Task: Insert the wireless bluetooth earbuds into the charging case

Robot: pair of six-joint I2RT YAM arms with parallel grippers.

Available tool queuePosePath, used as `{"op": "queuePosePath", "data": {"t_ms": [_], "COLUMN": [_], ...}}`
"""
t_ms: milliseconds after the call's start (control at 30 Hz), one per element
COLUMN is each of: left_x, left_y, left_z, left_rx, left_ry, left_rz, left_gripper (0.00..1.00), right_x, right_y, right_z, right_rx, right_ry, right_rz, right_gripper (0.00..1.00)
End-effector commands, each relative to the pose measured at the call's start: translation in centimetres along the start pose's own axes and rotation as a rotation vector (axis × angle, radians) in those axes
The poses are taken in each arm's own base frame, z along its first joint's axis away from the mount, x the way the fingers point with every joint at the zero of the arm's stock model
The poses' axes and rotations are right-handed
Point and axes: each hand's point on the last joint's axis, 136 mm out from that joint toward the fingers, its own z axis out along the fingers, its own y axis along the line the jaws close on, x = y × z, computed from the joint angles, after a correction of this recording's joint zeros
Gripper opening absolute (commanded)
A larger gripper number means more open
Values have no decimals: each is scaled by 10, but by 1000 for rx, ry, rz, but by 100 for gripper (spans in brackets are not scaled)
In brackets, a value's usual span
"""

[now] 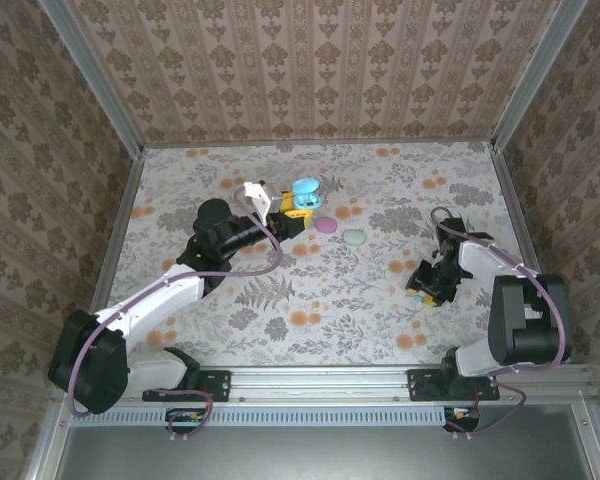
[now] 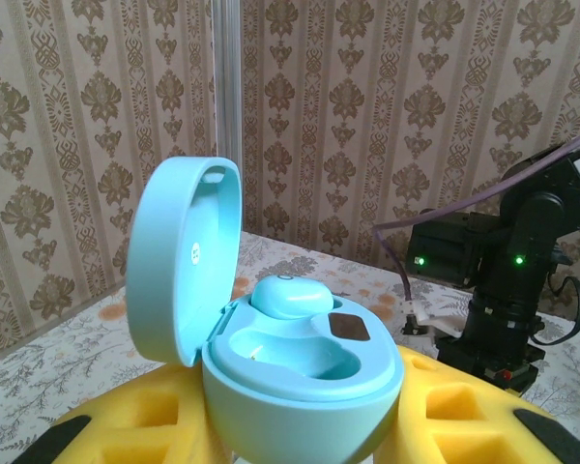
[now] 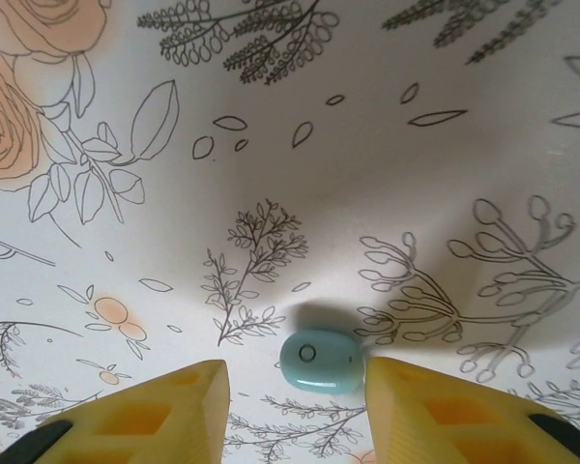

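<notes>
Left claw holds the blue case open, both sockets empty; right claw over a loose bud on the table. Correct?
Not both: the left wrist view shows one bud seated in the far socket of the case, the near one empty. Otherwise right: left claw holds the open case, right claw over the loose bud on the table.

Left arm [image 1: 165,297] stretched forward, left gripper [image 1: 296,207] fingers [image 2: 464,416] clamped on the charging case [image 2: 300,387], while right arm [image 1: 485,262] folds back, right gripper [image 1: 425,288] aimed downward, fingers [image 3: 164,416] parted.

Lab test booth — wallpapered panels [image 1: 310,70], aluminium frame [image 1: 320,380], floral tabletop [image 1: 320,300].
</notes>
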Motion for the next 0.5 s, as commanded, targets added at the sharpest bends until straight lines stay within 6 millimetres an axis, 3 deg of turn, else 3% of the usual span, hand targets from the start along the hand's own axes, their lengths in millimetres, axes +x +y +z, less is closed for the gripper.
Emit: {"op": "queuePosePath", "data": {"t_ms": [0,233,467], "left_x": [-17,-17,-17], "left_y": [0,0,0], "left_z": [-4,-4,-4], "left_rx": [-4,-8,-11], "left_ry": [-36,-34,-31], "left_rz": [39,36,38], "left_gripper": [27,27,27], "right_x": [0,-13,-4], "right_y": [-10,-2,0], "right_z": [-11,-11,-3], "right_rx": [66,67,86], "right_ry": [-20,-17,38], "right_rz": [-11,-99,-137], "right_gripper": [45,45,45]}}
